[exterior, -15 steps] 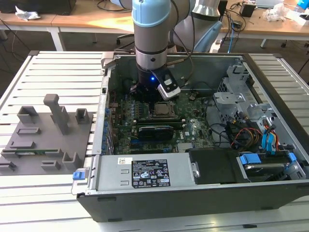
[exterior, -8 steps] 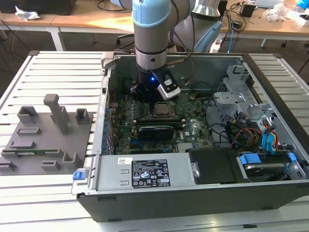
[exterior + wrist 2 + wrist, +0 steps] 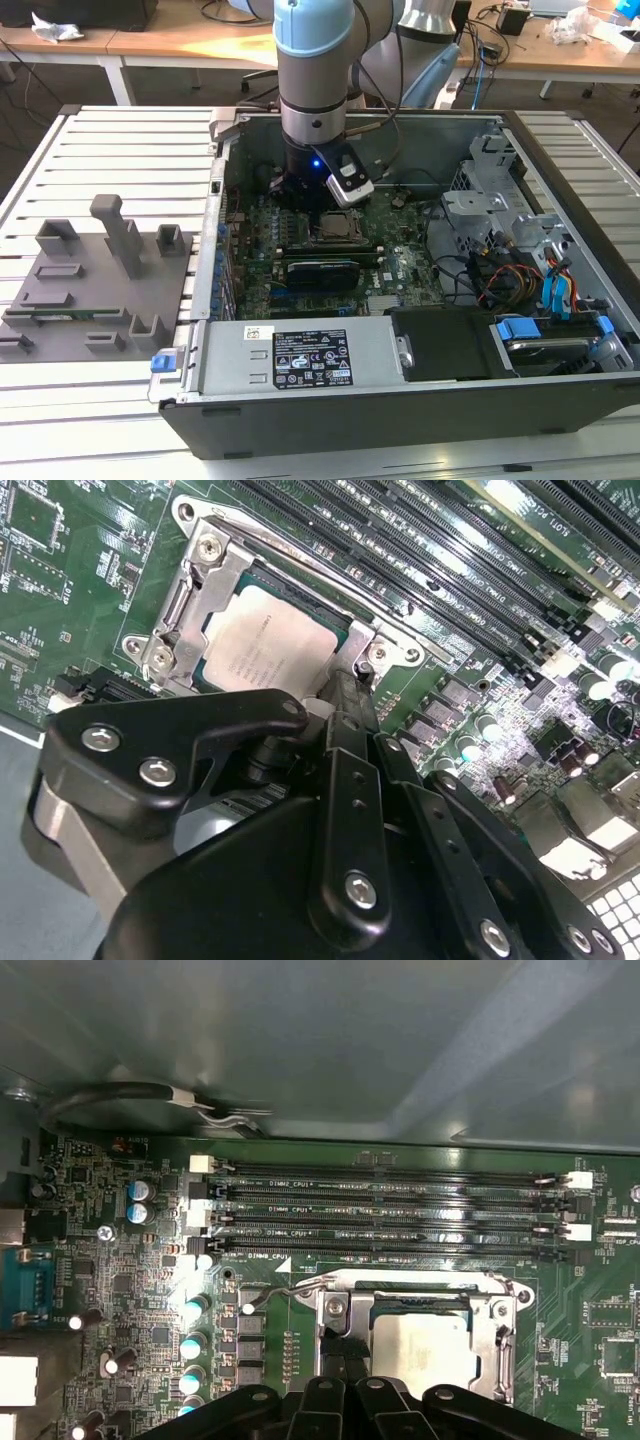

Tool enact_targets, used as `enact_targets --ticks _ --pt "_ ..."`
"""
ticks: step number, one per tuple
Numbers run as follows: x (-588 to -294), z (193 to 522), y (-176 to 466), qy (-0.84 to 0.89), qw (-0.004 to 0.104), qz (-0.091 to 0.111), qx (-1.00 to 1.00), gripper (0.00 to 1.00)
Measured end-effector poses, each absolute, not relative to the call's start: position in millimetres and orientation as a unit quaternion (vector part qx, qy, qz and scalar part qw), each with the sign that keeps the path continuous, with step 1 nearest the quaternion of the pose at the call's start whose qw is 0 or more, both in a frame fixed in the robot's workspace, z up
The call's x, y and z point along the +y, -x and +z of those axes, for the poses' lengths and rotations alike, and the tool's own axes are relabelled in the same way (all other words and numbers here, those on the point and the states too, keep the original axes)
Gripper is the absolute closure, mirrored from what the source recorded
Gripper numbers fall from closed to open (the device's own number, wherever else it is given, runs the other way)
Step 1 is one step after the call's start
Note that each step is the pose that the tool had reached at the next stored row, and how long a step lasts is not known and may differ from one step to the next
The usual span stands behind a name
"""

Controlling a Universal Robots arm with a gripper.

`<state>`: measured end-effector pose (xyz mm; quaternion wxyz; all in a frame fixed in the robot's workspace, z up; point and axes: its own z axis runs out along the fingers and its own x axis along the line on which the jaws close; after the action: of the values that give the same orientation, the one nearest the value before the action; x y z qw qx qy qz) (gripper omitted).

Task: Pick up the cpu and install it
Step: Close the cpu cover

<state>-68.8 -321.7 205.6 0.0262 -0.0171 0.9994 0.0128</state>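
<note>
In the exterior view we are seeing the slatted bench (image 3: pixel 120 150) carrying the open computer case (image 3: pixel 400 425) and its motherboard (image 3: pixel 400 262). In the second wrist view the cpu (image 3: pixel 268 645) is lying flat inside the socket frame (image 3: pixel 190 585). In the first wrist view the claw (image 3: pixel 345 1355) is hanging at that frame's edge, pinched together and gripping nothing.

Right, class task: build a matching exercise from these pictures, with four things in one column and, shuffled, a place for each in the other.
Things
1. cpu
2. memory slots
3. grey fixture
4. gripper

Places
A. outside the case, at the exterior view's left
B. inside the socket frame
C. at the socket frame's edge
D. in a row beside the socket frame

Pairs: 1-B, 2-D, 3-A, 4-C
</note>
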Motion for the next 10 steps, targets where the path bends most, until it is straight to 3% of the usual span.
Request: enact_targets --ticks 10 --pt "-321.7 229.9 68.8 0.017 0.026 0.013 0.999 0.89"
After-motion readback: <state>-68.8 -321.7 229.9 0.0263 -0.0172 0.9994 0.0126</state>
